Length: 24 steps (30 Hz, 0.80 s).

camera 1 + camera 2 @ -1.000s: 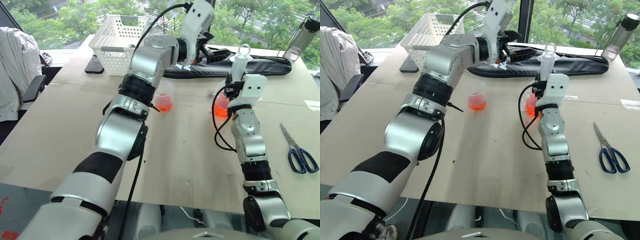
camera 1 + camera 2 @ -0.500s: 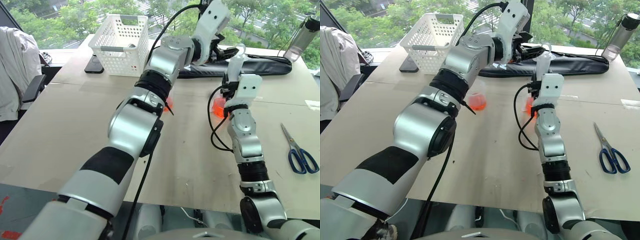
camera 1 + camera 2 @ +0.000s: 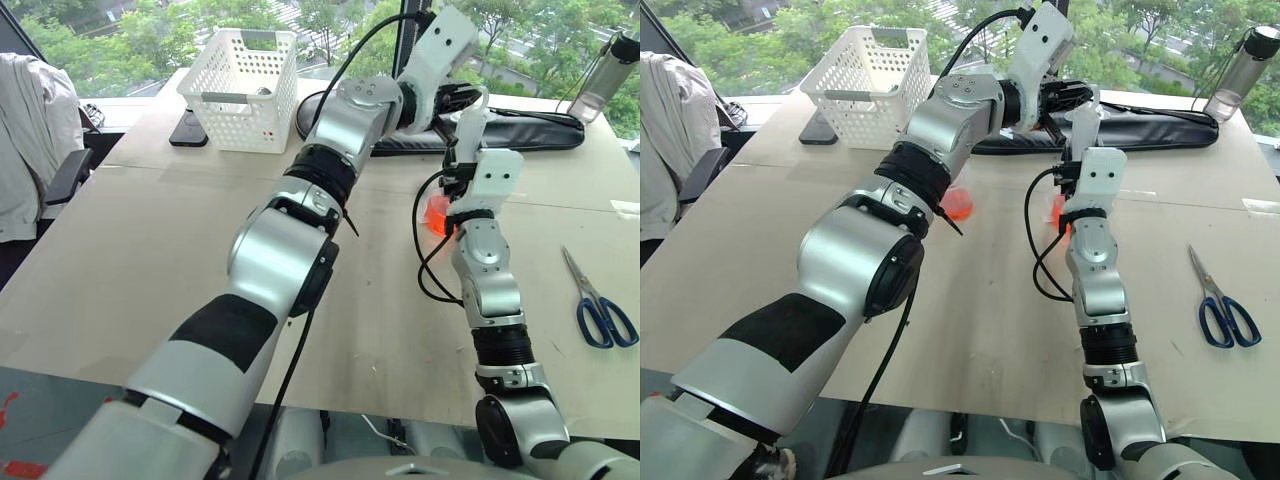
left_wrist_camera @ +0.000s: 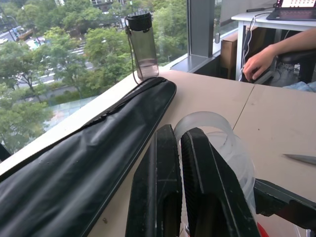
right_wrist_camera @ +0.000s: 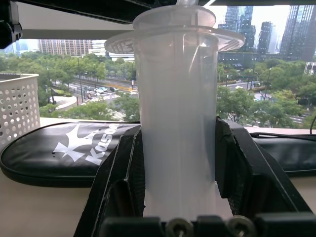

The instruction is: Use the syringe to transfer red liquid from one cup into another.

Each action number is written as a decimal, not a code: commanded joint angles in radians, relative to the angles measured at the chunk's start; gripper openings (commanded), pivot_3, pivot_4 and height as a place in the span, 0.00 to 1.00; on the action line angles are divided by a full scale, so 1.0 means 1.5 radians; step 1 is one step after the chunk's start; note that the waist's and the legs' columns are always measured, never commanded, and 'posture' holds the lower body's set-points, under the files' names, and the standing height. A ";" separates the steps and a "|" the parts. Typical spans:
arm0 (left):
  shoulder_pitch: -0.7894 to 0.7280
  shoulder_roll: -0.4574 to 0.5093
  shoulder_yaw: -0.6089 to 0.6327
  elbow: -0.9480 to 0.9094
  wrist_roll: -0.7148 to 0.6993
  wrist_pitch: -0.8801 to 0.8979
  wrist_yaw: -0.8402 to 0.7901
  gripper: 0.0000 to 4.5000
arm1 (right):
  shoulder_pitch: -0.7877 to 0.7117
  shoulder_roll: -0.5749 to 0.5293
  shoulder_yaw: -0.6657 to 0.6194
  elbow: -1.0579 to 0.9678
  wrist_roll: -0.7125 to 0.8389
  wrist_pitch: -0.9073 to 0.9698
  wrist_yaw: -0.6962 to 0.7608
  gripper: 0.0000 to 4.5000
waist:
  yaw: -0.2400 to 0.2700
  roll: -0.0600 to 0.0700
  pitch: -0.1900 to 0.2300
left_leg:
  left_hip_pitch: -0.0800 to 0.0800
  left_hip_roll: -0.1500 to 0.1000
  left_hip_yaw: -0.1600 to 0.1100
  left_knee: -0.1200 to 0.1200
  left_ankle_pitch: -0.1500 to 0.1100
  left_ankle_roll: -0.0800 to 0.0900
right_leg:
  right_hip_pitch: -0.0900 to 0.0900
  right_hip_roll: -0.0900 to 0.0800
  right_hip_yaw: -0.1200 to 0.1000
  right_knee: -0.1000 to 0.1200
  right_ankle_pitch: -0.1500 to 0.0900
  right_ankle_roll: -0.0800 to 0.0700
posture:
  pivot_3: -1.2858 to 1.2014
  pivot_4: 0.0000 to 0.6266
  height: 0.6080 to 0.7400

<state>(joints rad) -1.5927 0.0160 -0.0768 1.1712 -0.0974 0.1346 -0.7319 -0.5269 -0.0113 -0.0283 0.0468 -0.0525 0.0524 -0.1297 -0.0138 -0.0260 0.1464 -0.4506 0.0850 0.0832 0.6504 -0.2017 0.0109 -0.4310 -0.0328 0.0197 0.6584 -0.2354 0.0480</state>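
Syringe point(image 5: 177, 113): we hold it upright, its barrel pinched between the two fingers of our right gripper point(image 3: 462, 170), its flange above the fingertips.
Right jaws: pressed onto the syringe barrel from both sides.
Left gripper point(image 3: 1072, 95): it reaches level across to the plunger ring point(image 4: 205, 126) at the top of the syringe; the ring lies against the outer side of one finger point(image 4: 202, 177).
Left jaws: pressed together; we cannot tell whether they pinch the ring.
Wider cup point(image 3: 436, 214): just below our right jaws, red liquid inside, mostly hidden by the arm.
Narrower cup point(image 3: 957, 203): well to the left of the right jaws, partly behind our left arm, also holding red liquid.
Black bag point(image 4: 84, 163): beyond both jaws.
Bottle point(image 4: 143, 47): past the bag's far end.
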 commanded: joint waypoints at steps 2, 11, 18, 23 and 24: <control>-0.039 0.002 0.023 -0.008 0.000 -0.027 0.000 0.00 | 0.005 0.008 0.000 -0.044 0.003 0.009 -0.001 0.33 | 0.000 0.000 0.000 | 0.000 0.000 0.000 0.000 0.000 0.000 | 0.000 0.000 0.000 0.000 0.000 0.000 | 0.52 0.24 0.88; -0.049 0.003 0.030 0.004 0.003 -0.037 0.000 0.00 | 0.018 0.017 0.001 -0.059 0.007 0.033 0.003 0.33 | 0.000 0.000 0.000 | 0.000 0.000 0.000 0.000 0.000 0.000 | 0.000 0.000 0.000 0.000 0.000 0.000 | 0.52 0.24 0.88; -0.057 0.004 0.042 0.011 0.008 -0.042 0.003 0.00 | 0.028 0.021 0.004 -0.065 0.005 0.042 0.004 0.33 | 0.000 0.000 0.000 | 0.000 0.000 0.000 0.000 0.000 0.000 | 0.000 0.000 0.000 0.000 0.000 0.000 | 0.52 0.24 0.88; -0.066 0.007 0.048 0.017 0.008 -0.047 0.008 0.00 | 0.035 0.023 0.005 -0.067 0.004 0.044 0.005 0.33 | 0.000 0.000 0.000 | 0.000 0.000 0.000 0.000 0.000 0.000 | 0.000 0.000 0.000 0.000 0.000 0.000 | 0.52 0.24 0.88; -0.067 0.008 0.050 0.018 0.008 -0.047 0.010 0.00 | 0.036 0.023 0.005 -0.067 0.004 0.044 0.005 0.33 | 0.000 0.000 0.000 | 0.000 0.000 0.000 0.000 0.000 0.000 | 0.000 0.000 0.000 0.000 0.000 0.000 | 0.52 0.24 0.88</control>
<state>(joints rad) -1.6140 0.0079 -0.0419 1.2366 -0.0796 0.1200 -0.7463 -0.4940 0.0172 -0.0286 -0.0188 -0.0490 0.1206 -0.1266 -0.0138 -0.0260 0.1464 -0.4505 0.0850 0.0830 0.6506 -0.2017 0.0109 -0.4310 -0.0328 0.0196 0.6587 -0.2354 0.0481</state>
